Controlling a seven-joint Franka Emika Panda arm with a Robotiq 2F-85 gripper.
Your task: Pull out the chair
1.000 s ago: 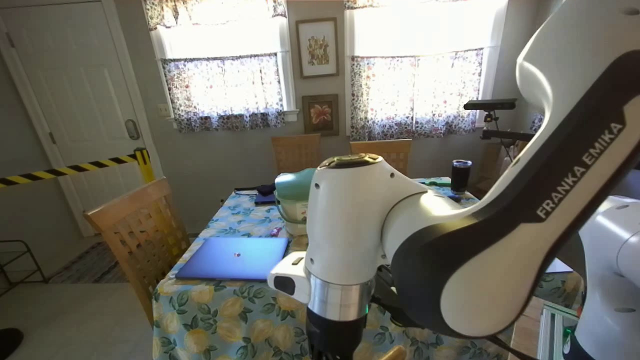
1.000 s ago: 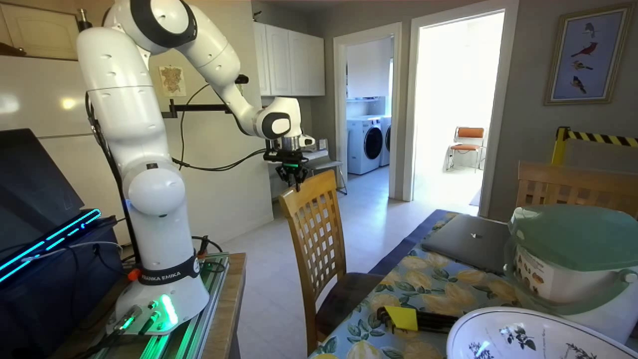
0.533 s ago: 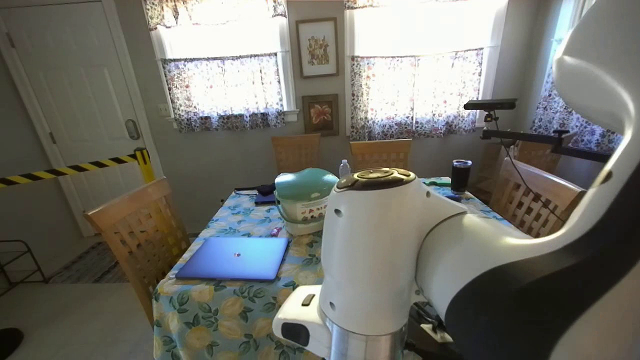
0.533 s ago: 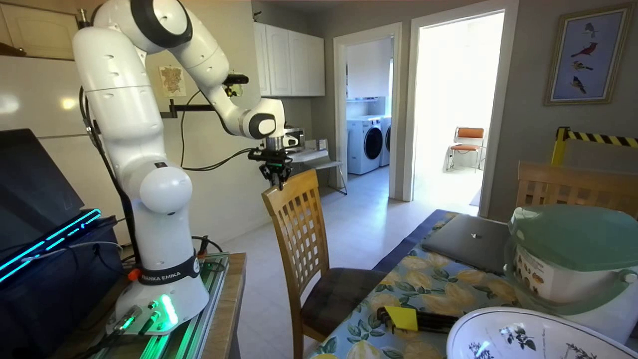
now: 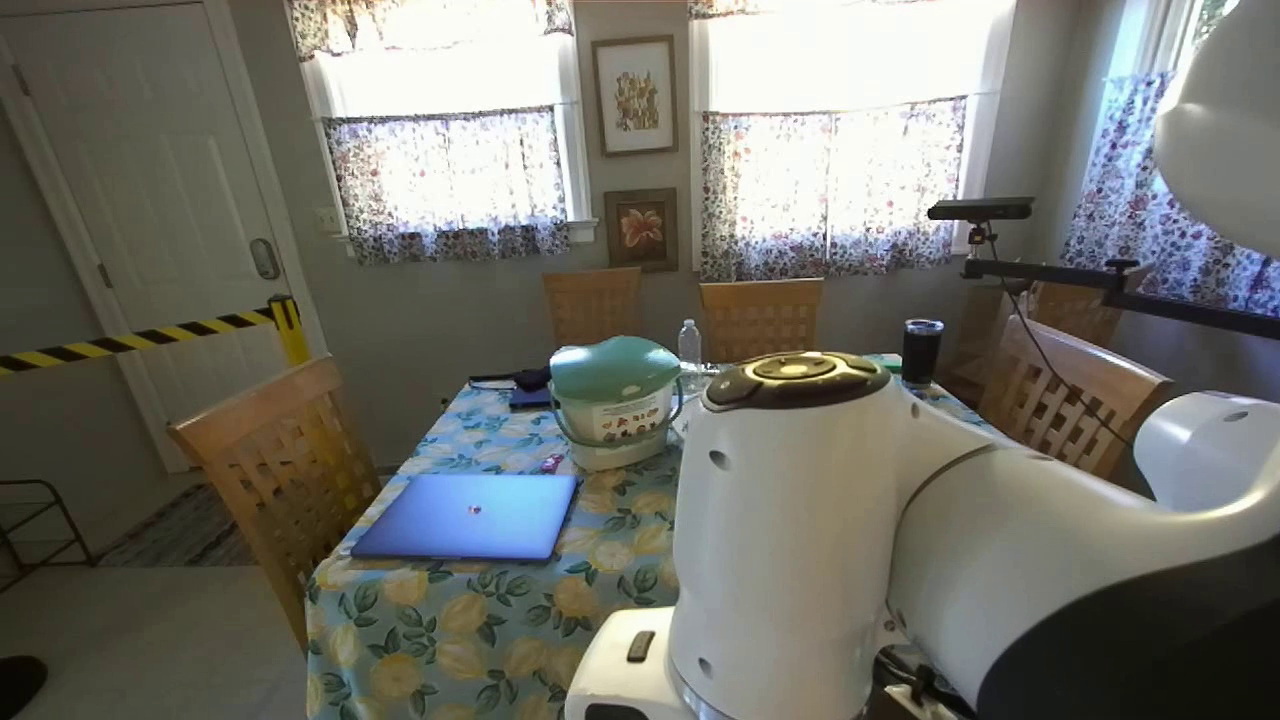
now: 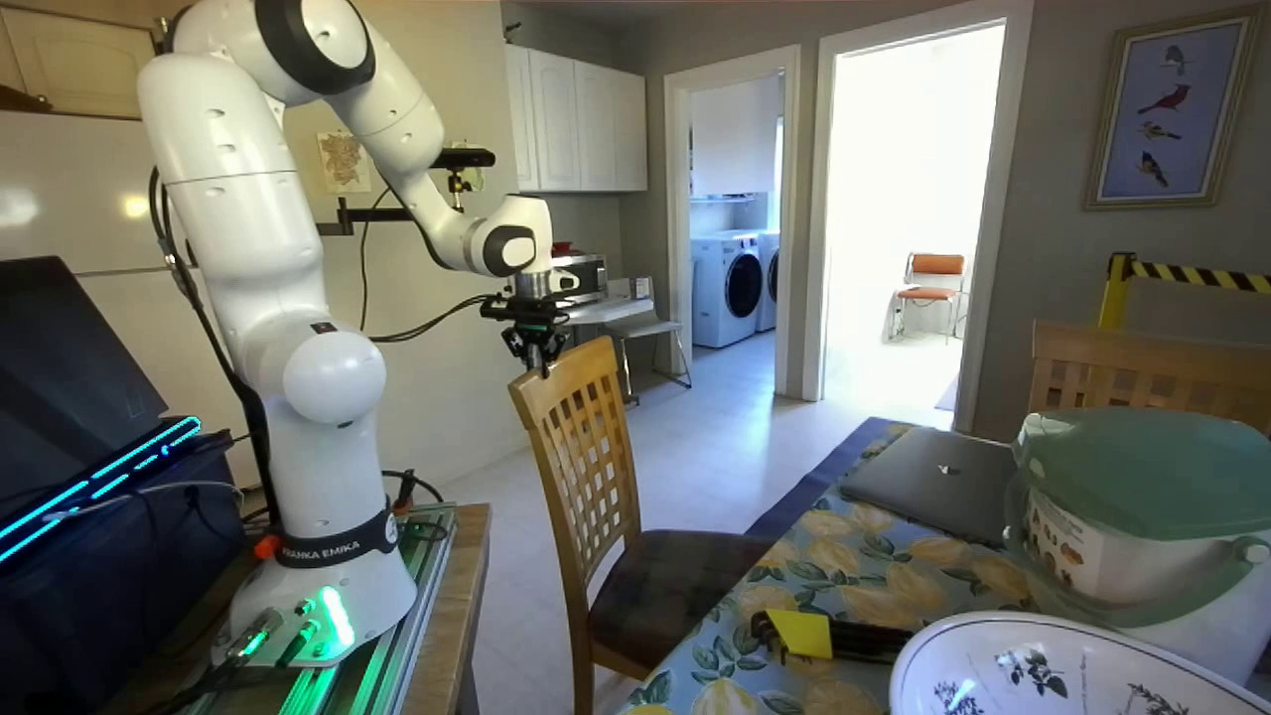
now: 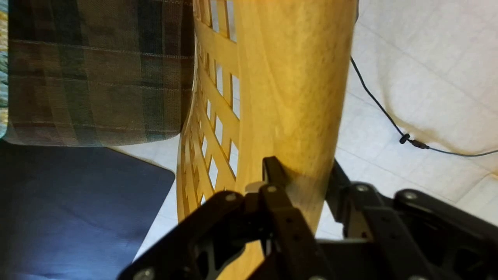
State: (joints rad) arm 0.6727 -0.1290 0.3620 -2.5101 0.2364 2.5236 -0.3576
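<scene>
Pinching the top rail [image 7: 295, 89] of the light wooden chair [image 6: 586, 457], the gripper [image 7: 305, 175] has one black finger [image 7: 274, 173] pressed to each face of the wood. In the wrist view the rail runs away from the fingers towards 12 o'clock; the lattice backrest [image 7: 218, 120] drops beside it at 10 o'clock, the plaid seat [image 7: 97, 74] lies beyond that on the same heading, a dark flat sheet [image 7: 78, 210] sits at 9, and a thin black cable [image 7: 404, 138] crosses the pale floor [image 7: 428, 97] at 2. In an exterior view the chair stands between the white robot base [image 6: 328, 596], at its 8 o'clock, and the lemon-print tablecloth [image 6: 884, 571], at its 3 o'clock, whose edge hides part of the seat. On the cloth, out towards the same 3 o'clock, are a closed laptop [image 6: 928, 477] and a green-lidded bucket [image 6: 1137, 506], with a white bowl [image 6: 1062, 665] at 4.
</scene>
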